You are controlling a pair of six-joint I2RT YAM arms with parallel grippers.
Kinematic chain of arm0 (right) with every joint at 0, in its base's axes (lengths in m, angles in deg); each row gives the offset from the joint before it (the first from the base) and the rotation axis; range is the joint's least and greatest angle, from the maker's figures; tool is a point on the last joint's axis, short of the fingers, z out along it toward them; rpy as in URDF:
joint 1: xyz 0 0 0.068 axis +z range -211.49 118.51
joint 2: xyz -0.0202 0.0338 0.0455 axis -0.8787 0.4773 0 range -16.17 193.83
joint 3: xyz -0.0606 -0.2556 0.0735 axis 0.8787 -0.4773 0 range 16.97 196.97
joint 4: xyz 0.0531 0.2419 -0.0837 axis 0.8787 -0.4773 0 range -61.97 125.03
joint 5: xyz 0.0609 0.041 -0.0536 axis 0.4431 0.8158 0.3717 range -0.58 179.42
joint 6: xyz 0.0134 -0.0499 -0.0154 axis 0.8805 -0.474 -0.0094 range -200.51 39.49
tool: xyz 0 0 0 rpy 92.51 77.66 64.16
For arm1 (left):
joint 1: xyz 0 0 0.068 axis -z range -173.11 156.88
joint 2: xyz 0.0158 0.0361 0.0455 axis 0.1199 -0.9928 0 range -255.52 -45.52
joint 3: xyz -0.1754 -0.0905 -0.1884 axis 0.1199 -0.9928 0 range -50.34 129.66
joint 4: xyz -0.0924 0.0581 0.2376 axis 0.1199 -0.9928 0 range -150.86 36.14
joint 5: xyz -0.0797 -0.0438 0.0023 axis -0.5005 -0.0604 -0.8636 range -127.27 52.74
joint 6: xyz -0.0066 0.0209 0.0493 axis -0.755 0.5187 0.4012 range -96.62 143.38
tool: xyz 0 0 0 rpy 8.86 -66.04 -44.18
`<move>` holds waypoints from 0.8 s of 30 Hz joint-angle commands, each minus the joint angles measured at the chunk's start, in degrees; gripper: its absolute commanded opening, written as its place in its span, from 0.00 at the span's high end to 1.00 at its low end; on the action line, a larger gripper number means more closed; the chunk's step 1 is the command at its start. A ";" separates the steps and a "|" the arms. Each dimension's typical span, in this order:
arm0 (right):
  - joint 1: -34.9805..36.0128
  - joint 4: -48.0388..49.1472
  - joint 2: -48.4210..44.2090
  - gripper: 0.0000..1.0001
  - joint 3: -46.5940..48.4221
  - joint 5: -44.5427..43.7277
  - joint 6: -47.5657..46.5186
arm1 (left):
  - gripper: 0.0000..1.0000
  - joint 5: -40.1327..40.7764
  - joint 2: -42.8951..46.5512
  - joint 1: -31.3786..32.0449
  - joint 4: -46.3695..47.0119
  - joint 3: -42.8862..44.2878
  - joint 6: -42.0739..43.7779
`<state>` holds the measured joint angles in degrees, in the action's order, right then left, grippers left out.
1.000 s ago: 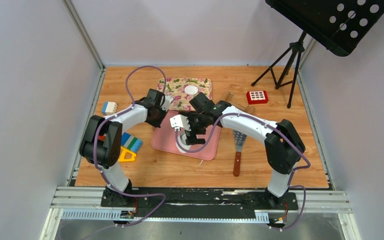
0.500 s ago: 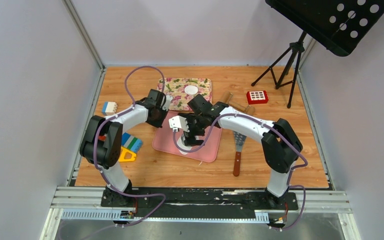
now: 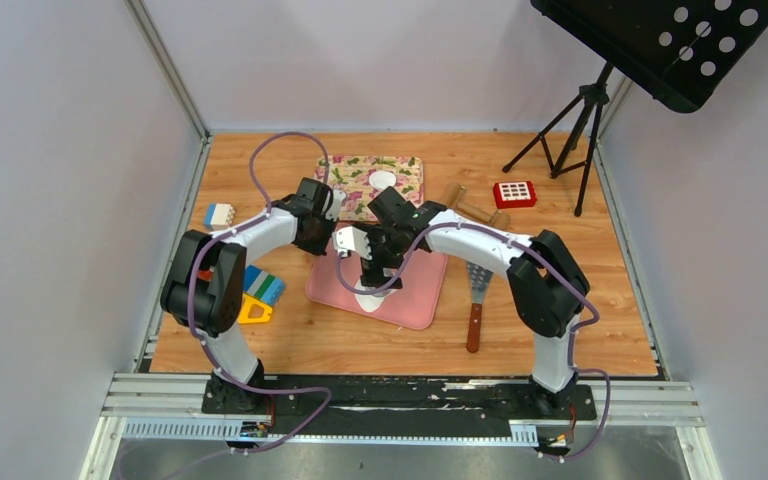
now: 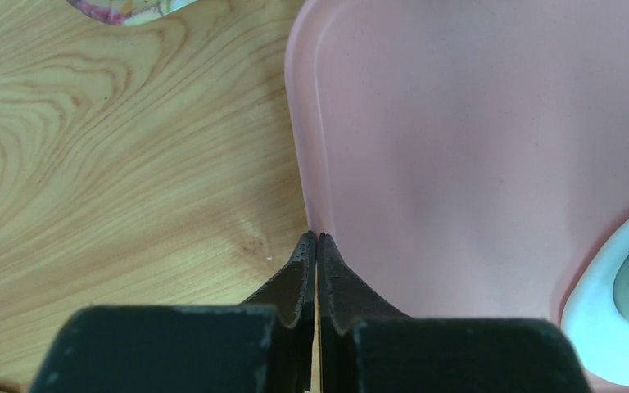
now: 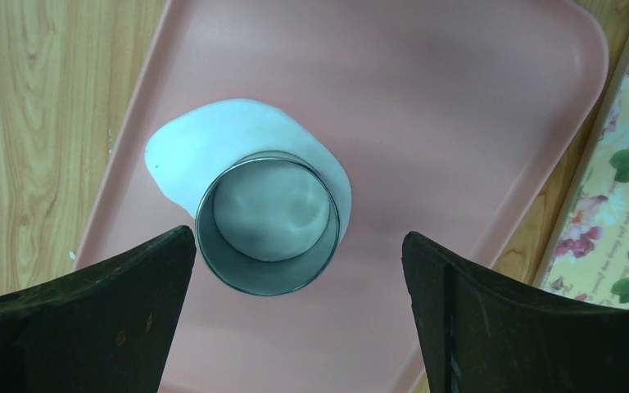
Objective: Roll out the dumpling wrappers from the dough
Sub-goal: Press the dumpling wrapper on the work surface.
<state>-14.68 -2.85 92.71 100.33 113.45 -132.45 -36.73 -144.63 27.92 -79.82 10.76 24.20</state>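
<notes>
An irregular white sheet of dough (image 5: 237, 135) lies on the pink tray (image 5: 459, 98). The metal ring cutter (image 5: 266, 274) stands on that sheet, over its far part. My right gripper (image 5: 296, 237) hangs above the cutter, open wide, its fingers either side and apart from it. One round dumpling wrapper (image 3: 382, 180) rests on the floral mat (image 3: 355, 195). My left gripper (image 4: 318, 237) is shut, its tips at the tray's left rim (image 4: 299, 164); whether they pinch the rim I cannot tell. From above, the right gripper (image 3: 375, 275) hides most of the dough (image 3: 365, 300).
A metal spatula with a wooden handle (image 3: 475, 300) lies right of the tray, and a wooden rolling pin (image 3: 470, 208) and a red block (image 3: 514, 194) lie behind it. Toy blocks (image 3: 260, 287) sit at the left. A tripod (image 3: 572, 130) stands back right.
My right arm has brought its open gripper slightly lower over the ring cutter. The left gripper has stayed shut at the tray's rim.
</notes>
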 commanded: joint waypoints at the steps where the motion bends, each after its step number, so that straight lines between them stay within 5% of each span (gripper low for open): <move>1: 0.56 0.94 2.43 0.02 2.67 -1.06 4.05 | 1.00 -2.21 -3.35 1.38 -4.20 -0.55 -3.24; 24: 0.95 0.45 3.39 0.10 1.55 -1.65 10.27 | 1.00 -0.71 -5.36 1.38 -3.05 -1.60 -5.21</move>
<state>-14.09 -2.83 95.68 100.83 111.42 -123.45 -34.81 -145.62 28.29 -80.15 11.35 20.35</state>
